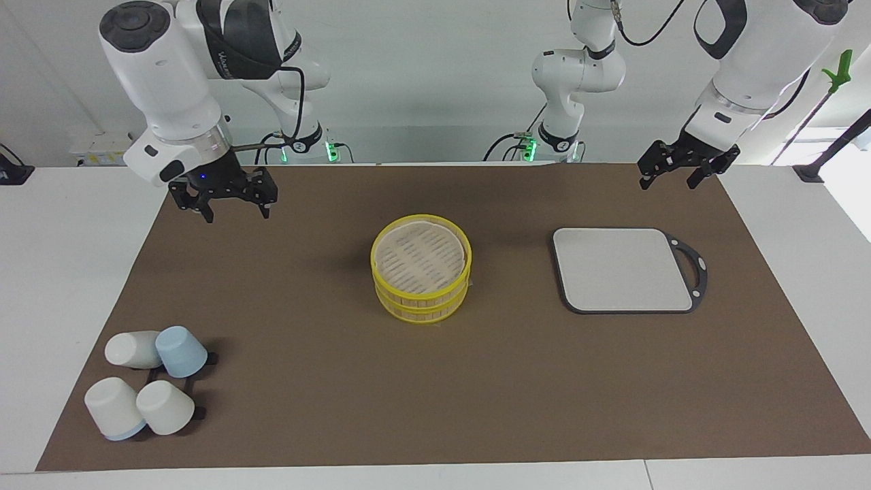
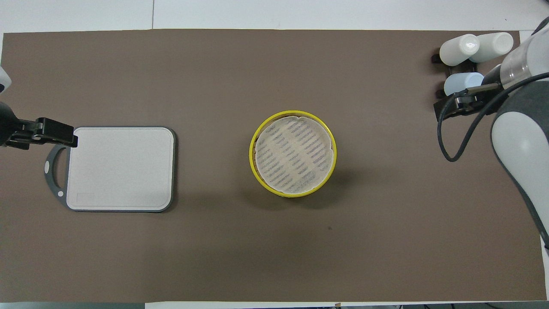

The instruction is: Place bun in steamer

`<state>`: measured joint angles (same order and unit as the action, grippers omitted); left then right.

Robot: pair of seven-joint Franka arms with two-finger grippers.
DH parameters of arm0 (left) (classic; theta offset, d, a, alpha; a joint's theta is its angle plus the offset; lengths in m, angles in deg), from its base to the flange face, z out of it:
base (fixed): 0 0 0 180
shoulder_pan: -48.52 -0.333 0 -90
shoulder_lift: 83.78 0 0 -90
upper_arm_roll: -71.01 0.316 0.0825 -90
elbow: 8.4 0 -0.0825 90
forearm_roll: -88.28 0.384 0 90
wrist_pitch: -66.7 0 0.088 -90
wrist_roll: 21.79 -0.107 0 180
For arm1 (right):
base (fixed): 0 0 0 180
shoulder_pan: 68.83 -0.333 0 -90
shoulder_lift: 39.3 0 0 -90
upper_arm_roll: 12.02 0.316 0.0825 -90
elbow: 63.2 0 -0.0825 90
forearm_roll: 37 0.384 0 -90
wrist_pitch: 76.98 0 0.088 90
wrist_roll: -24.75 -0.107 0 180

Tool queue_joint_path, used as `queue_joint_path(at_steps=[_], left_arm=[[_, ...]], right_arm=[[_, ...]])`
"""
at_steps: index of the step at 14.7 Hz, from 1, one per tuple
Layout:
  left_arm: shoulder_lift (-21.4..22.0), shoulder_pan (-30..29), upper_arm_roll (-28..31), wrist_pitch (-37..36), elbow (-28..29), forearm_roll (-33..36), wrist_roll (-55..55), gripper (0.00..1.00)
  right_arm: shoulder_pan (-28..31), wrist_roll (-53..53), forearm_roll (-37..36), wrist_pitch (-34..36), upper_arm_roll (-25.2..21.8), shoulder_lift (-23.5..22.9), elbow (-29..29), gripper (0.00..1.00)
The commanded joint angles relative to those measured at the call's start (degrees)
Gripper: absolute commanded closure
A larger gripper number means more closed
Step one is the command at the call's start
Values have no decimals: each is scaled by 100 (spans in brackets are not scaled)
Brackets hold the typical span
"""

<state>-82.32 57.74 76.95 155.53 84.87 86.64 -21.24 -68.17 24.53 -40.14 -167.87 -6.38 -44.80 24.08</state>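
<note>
A brown mat (image 1: 476, 408) covers most of the table, and at its middle stands the yellow-rimmed steamer (image 1: 421, 267), two tiers stacked with a pale slatted top; no bun shows anywhere. Toward the left arm's end lies a grey cutting board (image 1: 622, 269), and four white and blue cups (image 1: 146, 381) cluster on a black rack at the corner farthest from the robots at the right arm's end. The left gripper (image 1: 682, 171) and right gripper (image 1: 231, 204) hang over the mat's left and right ends, fingers spread, holding nothing.
</note>
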Motion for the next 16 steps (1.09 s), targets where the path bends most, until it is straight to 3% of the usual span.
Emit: queue_joint_path(at_steps=[1,16], left_arm=[[48,-61,-23,-137,-20,-73,-20,0],[57,-53,-41,-67,-20,-73,-11,0]], right_arm=[[145,136,59,-26,78,391,465,0],[567,163,94,-149,60,488,659,0]])
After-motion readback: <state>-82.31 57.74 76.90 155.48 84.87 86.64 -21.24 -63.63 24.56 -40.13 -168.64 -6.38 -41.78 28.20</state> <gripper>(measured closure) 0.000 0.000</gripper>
